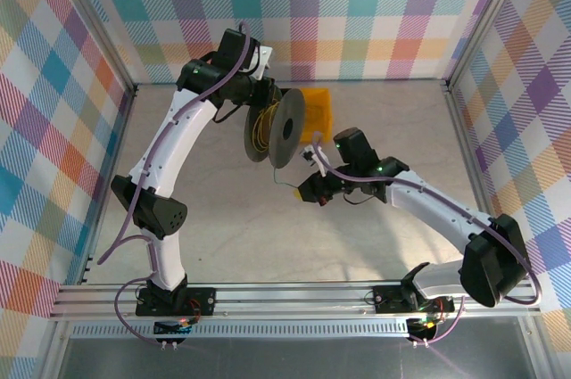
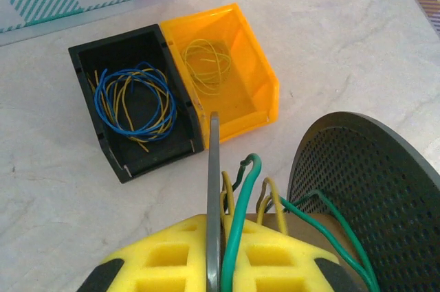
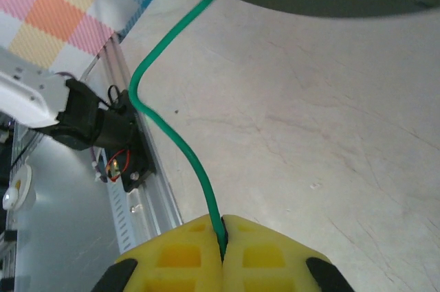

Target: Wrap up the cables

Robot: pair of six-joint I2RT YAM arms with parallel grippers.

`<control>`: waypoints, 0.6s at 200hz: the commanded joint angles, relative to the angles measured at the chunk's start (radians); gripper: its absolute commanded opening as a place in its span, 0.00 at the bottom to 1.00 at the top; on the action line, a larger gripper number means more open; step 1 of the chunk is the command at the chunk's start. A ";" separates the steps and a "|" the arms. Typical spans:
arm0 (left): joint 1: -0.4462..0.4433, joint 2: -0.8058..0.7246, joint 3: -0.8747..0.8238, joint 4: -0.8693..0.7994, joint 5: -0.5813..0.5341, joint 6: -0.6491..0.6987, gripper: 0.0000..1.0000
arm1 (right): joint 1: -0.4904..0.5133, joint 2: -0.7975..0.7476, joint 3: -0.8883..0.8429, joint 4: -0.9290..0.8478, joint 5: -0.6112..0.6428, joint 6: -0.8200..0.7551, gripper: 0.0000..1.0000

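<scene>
**Both pincers shut, green cable strung between spool and right arm**

On the left, the left pincer is clamped by its yellow pads on a thin grey edge, which I take for one flange of the black spool; it holds the spool up on edge above the tabletop. Past it on the tabletop sit a black bin with loose blue and yellow wires and, touching its side, a yellow bin with a small yellow-green coil.

The teal-green cable loops over the spool's core between the flanges, kinked where it bends. To the right it hangs off the spool in a slack curve; the right pincer is closed on it, the wire nipped in the seam between the pads.

The cable looks light and thin, springy enough to keep its kinks and to jump off the core if left loose. I would judge the sound hold to be close to the spool, with a little tension kept on; the smooth sheath could slide through the foam pads.
</scene>
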 commanded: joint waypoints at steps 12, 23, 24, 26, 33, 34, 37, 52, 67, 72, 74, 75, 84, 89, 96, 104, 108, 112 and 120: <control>0.004 -0.007 0.003 0.042 -0.030 -0.011 0.00 | 0.079 -0.002 0.192 -0.199 0.065 -0.104 0.00; 0.004 -0.005 -0.008 0.045 -0.041 -0.009 0.00 | 0.100 0.014 0.257 -0.249 0.092 -0.123 0.00; 0.004 -0.005 -0.009 0.046 -0.041 -0.009 0.00 | 0.101 0.015 0.262 -0.253 0.095 -0.124 0.00; 0.004 -0.005 -0.011 0.046 -0.043 -0.009 0.00 | 0.104 0.018 0.273 -0.262 0.101 -0.127 0.00; 0.004 -0.004 -0.018 0.047 -0.051 -0.007 0.00 | 0.115 0.028 0.313 -0.292 0.116 -0.141 0.00; 0.004 -0.004 -0.020 0.047 -0.054 -0.007 0.00 | 0.117 0.030 0.319 -0.296 0.118 -0.143 0.00; 0.004 -0.003 -0.022 0.045 -0.057 -0.006 0.00 | 0.121 0.036 0.337 -0.309 0.127 -0.149 0.00; 0.003 0.001 -0.034 0.041 -0.078 0.003 0.00 | 0.139 0.065 0.426 -0.368 0.162 -0.184 0.00; 0.000 0.004 -0.046 0.034 -0.102 0.014 0.00 | 0.153 0.101 0.525 -0.434 0.205 -0.238 0.00; -0.003 0.006 -0.052 0.031 -0.111 0.018 0.00 | 0.154 0.113 0.560 -0.455 0.217 -0.253 0.00; -0.003 0.006 -0.055 0.031 -0.114 0.019 0.00 | 0.156 0.118 0.572 -0.463 0.224 -0.259 0.00; -0.004 0.006 -0.056 0.031 -0.115 0.021 0.00 | 0.156 0.121 0.578 -0.466 0.227 -0.262 0.00; -0.008 0.003 -0.072 0.032 -0.126 0.028 0.00 | 0.157 0.139 0.630 -0.495 0.244 -0.288 0.00; -0.009 0.004 -0.080 0.031 -0.131 0.032 0.00 | 0.157 0.150 0.665 -0.512 0.253 -0.305 0.00; -0.012 0.001 -0.095 0.030 -0.139 0.038 0.00 | 0.157 0.168 0.711 -0.535 0.274 -0.326 0.00; -0.015 -0.004 -0.113 0.031 -0.143 0.044 0.00 | 0.157 0.188 0.758 -0.568 0.297 -0.356 0.00; -0.017 -0.005 -0.121 0.032 -0.147 0.048 0.00 | 0.157 0.201 0.791 -0.585 0.313 -0.372 0.00; -0.017 -0.008 -0.129 0.033 -0.149 0.052 0.00 | 0.157 0.211 0.817 -0.599 0.327 -0.386 0.00; -0.020 -0.014 -0.148 0.033 -0.153 0.062 0.00 | 0.156 0.230 0.867 -0.626 0.348 -0.416 0.00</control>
